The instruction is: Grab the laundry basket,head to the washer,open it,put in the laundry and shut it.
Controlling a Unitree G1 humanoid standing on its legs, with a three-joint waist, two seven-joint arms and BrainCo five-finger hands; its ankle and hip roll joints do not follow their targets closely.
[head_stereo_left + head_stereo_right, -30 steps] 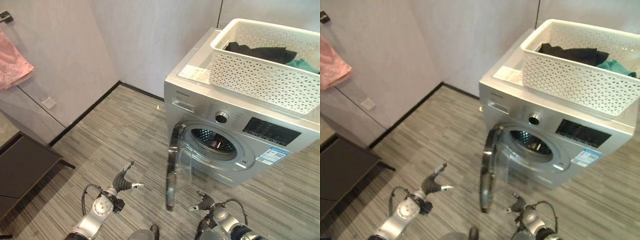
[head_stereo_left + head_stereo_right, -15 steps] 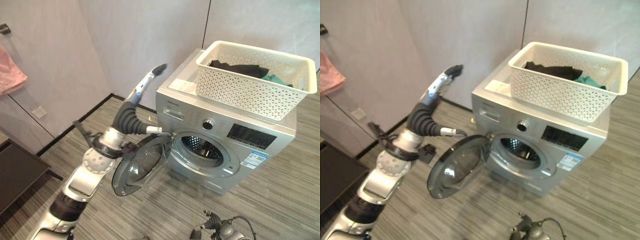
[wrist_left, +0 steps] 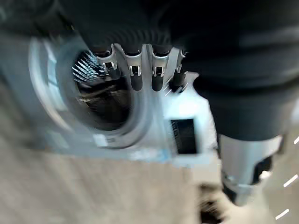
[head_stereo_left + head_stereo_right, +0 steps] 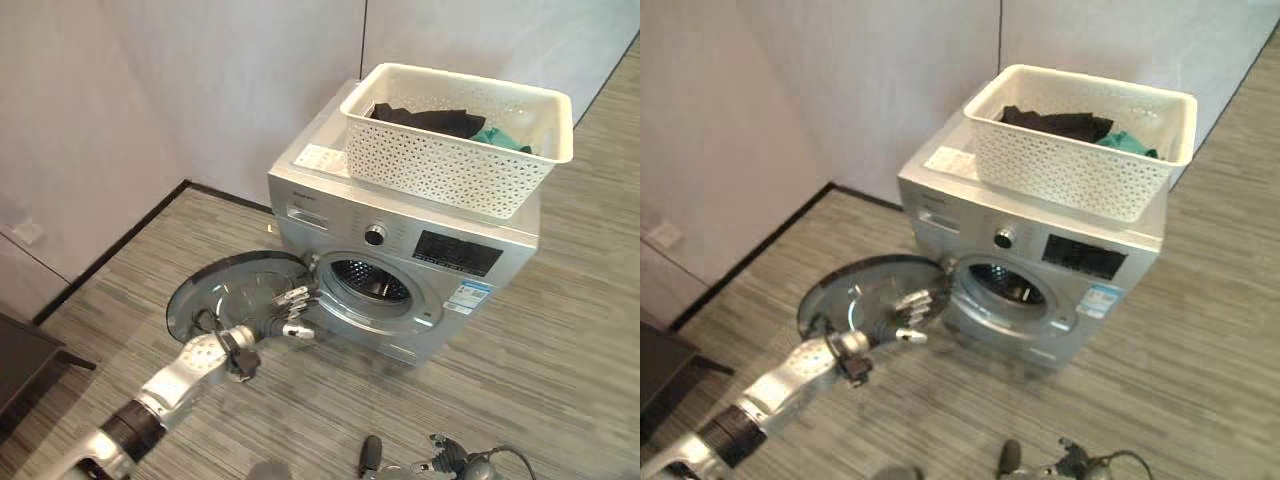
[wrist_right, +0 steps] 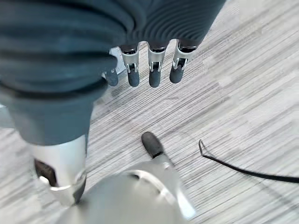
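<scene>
My right hand (image 5: 149, 70) hangs low over the floor (image 4: 560, 380), fingers relaxed, empty, out of the way. My left hand (image 4: 290, 315) reaches forward with fingers loosely spread, holding nothing, at the inner face of the door (image 4: 235, 295), by its hinge side. The door lies swung fully open, I judge so the drum (image 4: 370, 282) is free for loading. Beyond, the basket (image 4: 455, 135) sits on top of the washer (image 4: 400, 250), long axis running along the washer's width, clothes (image 4: 425, 118) inside, not yet loaded.
</scene>
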